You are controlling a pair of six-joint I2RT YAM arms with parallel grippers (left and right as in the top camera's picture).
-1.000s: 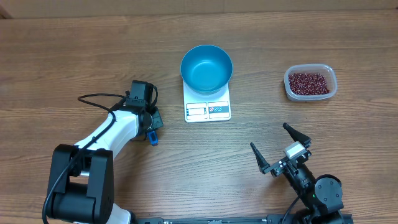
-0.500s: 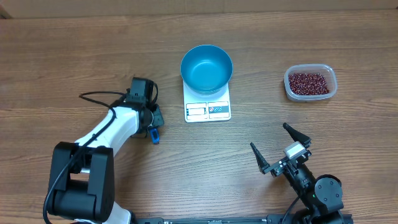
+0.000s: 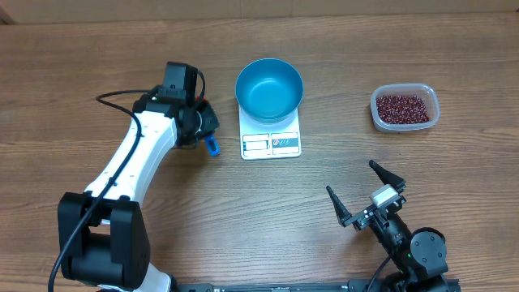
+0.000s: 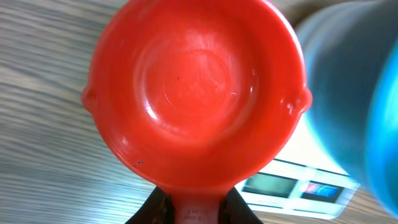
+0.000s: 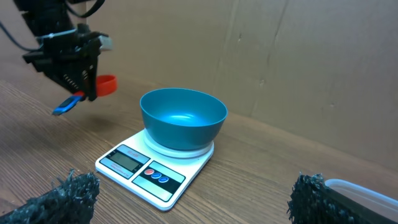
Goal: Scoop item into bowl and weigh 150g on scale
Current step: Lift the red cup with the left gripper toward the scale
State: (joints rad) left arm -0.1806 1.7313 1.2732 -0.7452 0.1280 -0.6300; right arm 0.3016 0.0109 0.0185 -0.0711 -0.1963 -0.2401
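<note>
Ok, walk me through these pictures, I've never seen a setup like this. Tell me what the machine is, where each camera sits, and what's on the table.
These are two robot arms at a wooden table, each ending in a two-finger gripper. One picture looks straight down from above. The other two come from small cameras on the wrists, so each looks out past its own fingers.

On the table stands a white scale with an empty blue bowl on it. To the right sits a clear tub of red-brown beans.

The left gripper is shut on the handle of a red scoop, also empty, held above the table beside the bowl. That scoop fills the left wrist picture. The right gripper is open and holds nothing.
</note>
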